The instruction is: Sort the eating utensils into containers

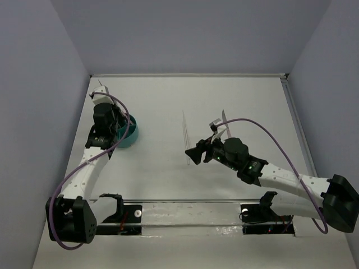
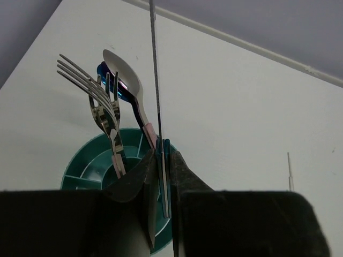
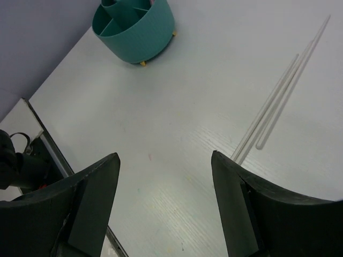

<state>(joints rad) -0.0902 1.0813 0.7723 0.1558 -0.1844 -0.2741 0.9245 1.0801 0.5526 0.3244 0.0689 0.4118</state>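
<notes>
I am pinching a seemingly light, stiff, slippery table knife near its end in my left gripper, right gripper gaping empty.

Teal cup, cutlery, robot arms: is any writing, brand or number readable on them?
None: no word, label, brand or number shows in any view.
The teal cup, forks, spoon, the slim utensil clamped in the left gripper and the white sticks are plain.
The left arm and right arm carry nothing legible at this size.
</notes>
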